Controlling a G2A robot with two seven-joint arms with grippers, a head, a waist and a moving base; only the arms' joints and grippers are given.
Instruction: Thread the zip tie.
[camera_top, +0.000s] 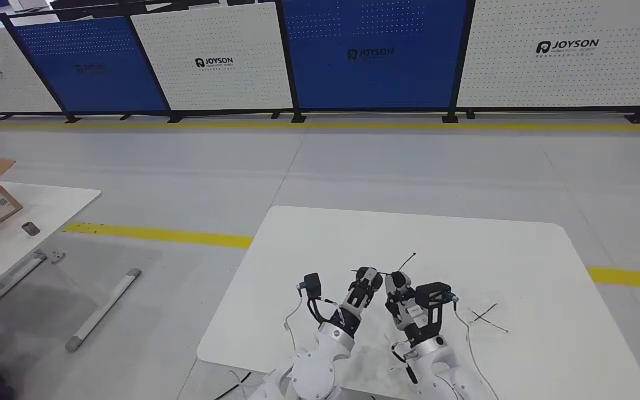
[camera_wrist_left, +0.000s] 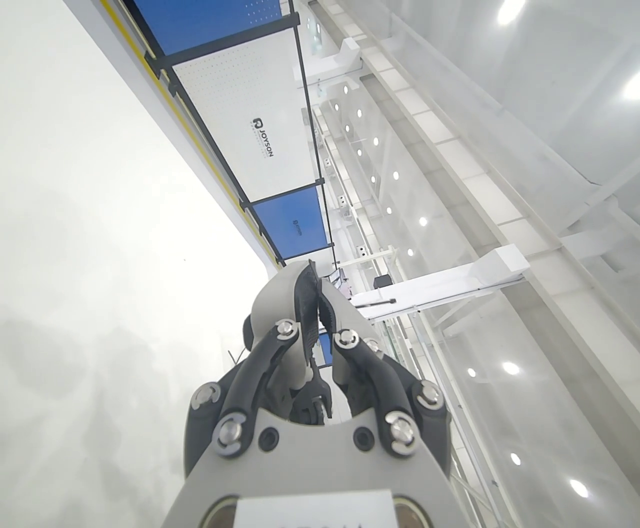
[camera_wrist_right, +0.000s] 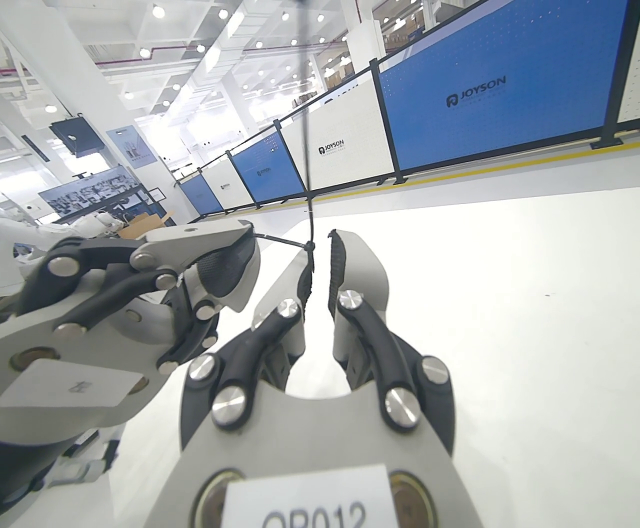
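The left claw (camera_wrist_left: 315, 275) pinches zip tie (camera_wrist_right: 310, 222), right claw (camera_wrist_right: 320, 245) seemingly narrow, inside table (camera_top: 450, 240) edges.

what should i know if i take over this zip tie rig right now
Left claw: shut on one end of the black plastic zip tie, held above the white table.
Right claw: open with a narrow gap. The tie's long strap runs up past one of its fingers, not clamped.
Done: the strap crosses at the tie's head and looks passed through it, though I cannot be sure.
Left: check the threading, then probably grip the strap with the right claw and pull it through.
Spare black zip ties lie on the table on the right arm's side.
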